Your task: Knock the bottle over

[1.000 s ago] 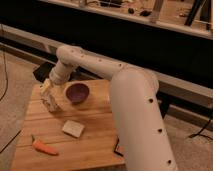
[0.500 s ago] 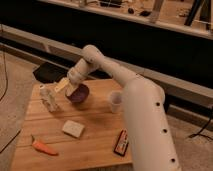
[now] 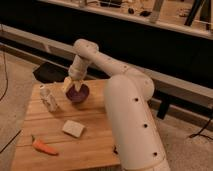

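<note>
Nearest the viewer, the robot's thick white arm (image 3: 131,125) fills the right of the view and hides that side of a wooden tabletop (image 3: 30,125). On the near left of the wood lies an orange carrot (image 3: 44,146), and just beyond it, apart from it, a pale sponge (image 3: 73,128). Farther back, near the tabletop's left edge, the bottle (image 3: 48,99) stands upright, clear with a white cap, not yet knocked over. A little to its right sits a purple bowl (image 3: 78,94), separate from the bottle. The hand (image 3: 69,85) hangs at the bowl's near-left rim, between the bowl and the bottle and close to both; it is part open. Behind the tabletop runs a dark wall with a pale ledge. The step in hand looks like the approach for the knock. To do it well, the hand would likely need to clear the bowl's rim first, then sweep sideways toward the left of the view, meeting the bottle high, near the cap, so that it tips and does not merely slide. A gentle push seems wise, since the bottle stands close to the edge and could roll off.
</note>
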